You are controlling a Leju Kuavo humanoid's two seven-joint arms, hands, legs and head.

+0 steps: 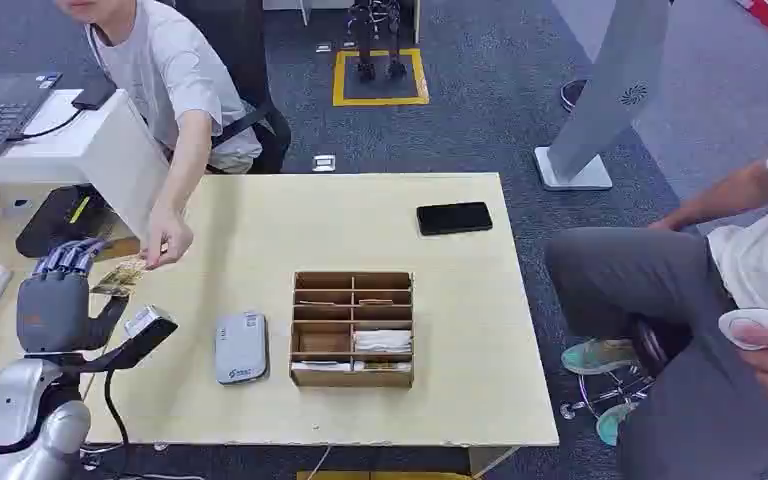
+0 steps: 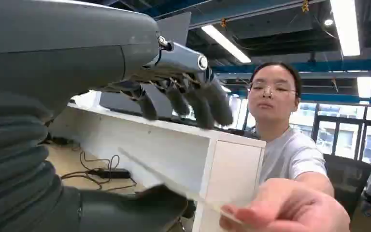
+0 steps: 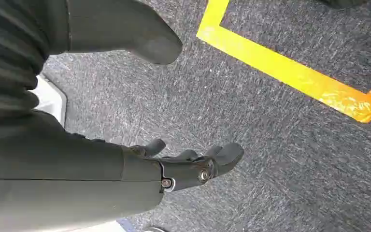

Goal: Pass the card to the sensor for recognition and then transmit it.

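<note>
Left hand (image 1: 55,305) spread, thumb apart, at the worktop's (image 1: 460,330) left edge, ready to receive. Person's hand (image 1: 165,243) is offering the card (image 2: 174,186) between thumb and fingers. Card reader (image 1: 240,347) waits nearby. Right hand (image 3: 193,162) hangs spread, holding nothing.

The left hand (image 1: 55,300) has a grey back and bluish-grey fingers on a silver arm (image 1: 20,420). The right hand (image 3: 174,164) is dark grey with small screws.

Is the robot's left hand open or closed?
Open. The left robot hand has its fingers spread above the thumb, and the card lies between them, pinched by a person's hand.
</note>
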